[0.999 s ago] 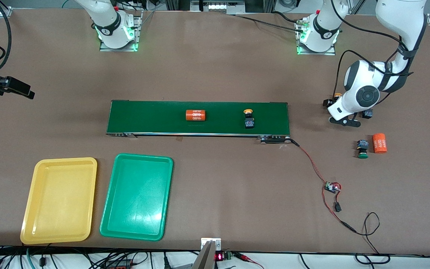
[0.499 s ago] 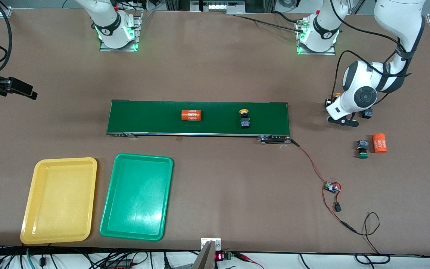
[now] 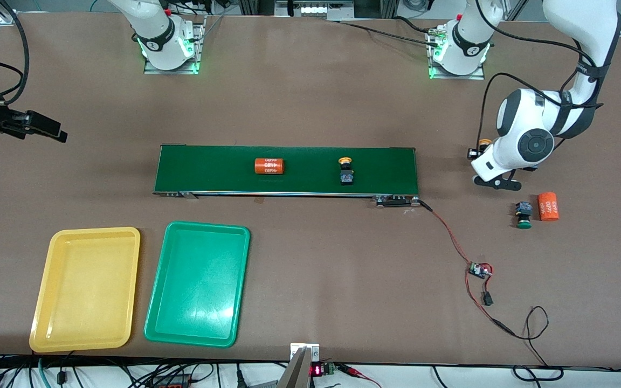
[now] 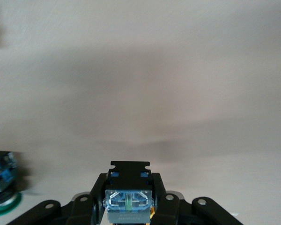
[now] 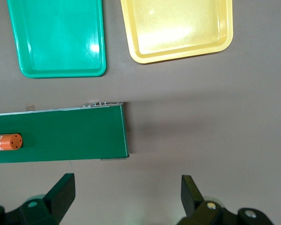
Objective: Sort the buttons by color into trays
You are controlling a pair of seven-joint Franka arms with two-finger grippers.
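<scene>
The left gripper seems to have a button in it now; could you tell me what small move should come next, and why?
Probably a short lift and carry toward the conveyor belt. The left gripper is shut on a button at the left arm's end of the table. The cap's colour is yellow-orange. Both trays, yellow and green, are empty, and the right gripper waits open near the belt's end.

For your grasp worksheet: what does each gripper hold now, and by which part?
The left gripper is shut on a button, gripped by its black-and-blue body; its cap is yellow-orange. The right gripper holds nothing, jaws open.
</scene>
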